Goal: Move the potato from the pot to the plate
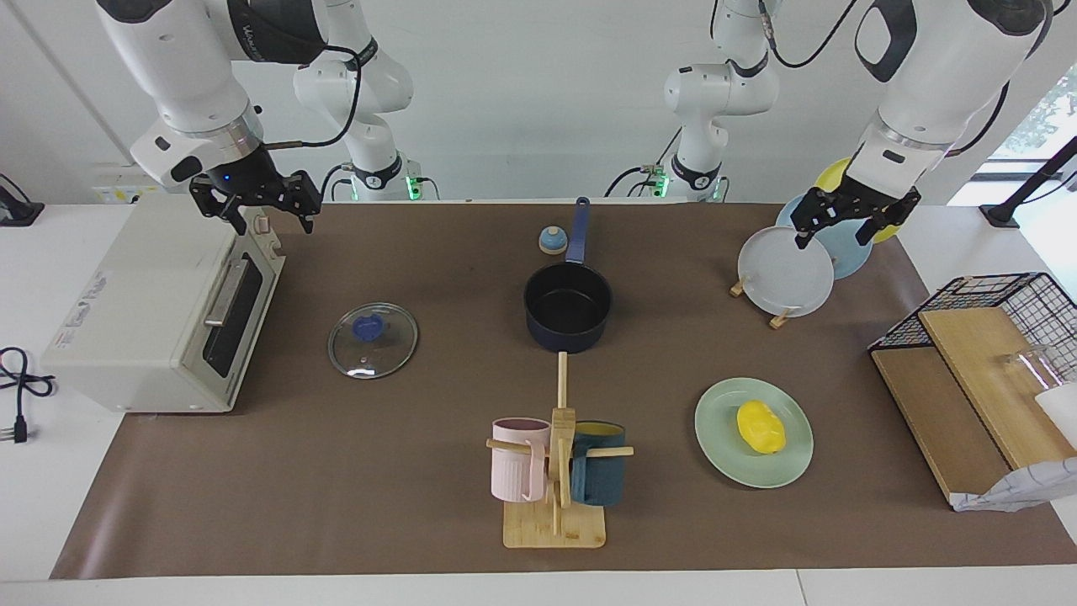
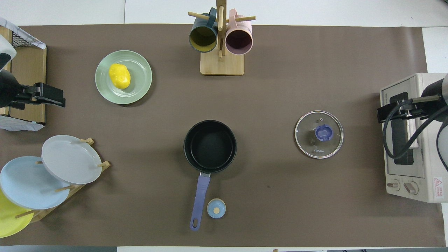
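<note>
The yellow potato (image 1: 761, 426) lies on the mint-green plate (image 1: 722, 454), toward the left arm's end of the table; it also shows in the overhead view (image 2: 119, 76) on the plate (image 2: 140, 81). The navy pot (image 1: 568, 305) stands mid-table with nothing in it, its blue handle pointing toward the robots; it also shows in the overhead view (image 2: 210, 146). My left gripper (image 1: 850, 225) is open and empty, raised near the plate rack; it also shows in the overhead view (image 2: 52, 98). My right gripper (image 1: 273, 220) is open and empty, raised over the toaster oven; it also shows in the overhead view (image 2: 393, 112).
A glass lid (image 1: 373, 340) lies between pot and toaster oven (image 1: 151, 320). A mug tree (image 1: 555, 471) with pink and teal mugs stands farther from the robots than the pot. A rack of plates (image 1: 787, 271), a small blue knob (image 1: 552, 241) and a wire basket (image 1: 1001, 303) are also here.
</note>
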Motion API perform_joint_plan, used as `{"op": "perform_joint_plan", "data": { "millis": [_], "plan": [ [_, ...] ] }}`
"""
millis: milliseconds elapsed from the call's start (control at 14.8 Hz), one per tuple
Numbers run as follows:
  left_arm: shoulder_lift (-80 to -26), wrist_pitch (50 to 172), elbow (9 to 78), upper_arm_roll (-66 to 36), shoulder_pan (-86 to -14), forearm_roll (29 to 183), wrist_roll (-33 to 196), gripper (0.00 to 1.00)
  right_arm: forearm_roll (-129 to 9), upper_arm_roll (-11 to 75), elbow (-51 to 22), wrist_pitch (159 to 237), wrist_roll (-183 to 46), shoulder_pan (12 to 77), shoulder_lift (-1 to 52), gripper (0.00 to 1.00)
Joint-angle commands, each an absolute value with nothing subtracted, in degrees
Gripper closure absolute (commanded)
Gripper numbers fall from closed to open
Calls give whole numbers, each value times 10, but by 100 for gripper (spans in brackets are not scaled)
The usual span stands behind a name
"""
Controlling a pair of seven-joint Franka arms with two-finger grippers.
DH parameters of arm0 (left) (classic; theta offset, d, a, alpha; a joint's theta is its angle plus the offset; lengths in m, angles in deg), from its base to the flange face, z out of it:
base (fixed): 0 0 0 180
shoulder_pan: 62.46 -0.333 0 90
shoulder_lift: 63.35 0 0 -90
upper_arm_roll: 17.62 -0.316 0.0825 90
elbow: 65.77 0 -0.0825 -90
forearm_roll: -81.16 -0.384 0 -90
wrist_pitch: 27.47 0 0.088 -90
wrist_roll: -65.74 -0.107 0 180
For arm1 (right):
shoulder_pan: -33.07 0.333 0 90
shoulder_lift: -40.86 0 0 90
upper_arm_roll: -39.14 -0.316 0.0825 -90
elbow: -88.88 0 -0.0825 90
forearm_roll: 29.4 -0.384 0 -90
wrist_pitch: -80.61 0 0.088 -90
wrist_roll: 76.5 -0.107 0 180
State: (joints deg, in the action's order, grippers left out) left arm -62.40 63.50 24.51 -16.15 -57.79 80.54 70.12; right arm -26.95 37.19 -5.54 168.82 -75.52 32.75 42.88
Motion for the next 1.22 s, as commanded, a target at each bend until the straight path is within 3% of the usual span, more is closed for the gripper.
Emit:
{"op": "perform_joint_plan", "data": {
  "millis": [0, 1150],
  "plan": [
    [-647, 645, 256, -159, -580, 812, 698, 0, -278, 368, -58, 1690, -747, 322, 435, 0],
    [-644, 630, 257, -152, -591, 822, 696, 0, -278, 368, -58, 1689, -747, 322, 436, 0]
  ]
}}
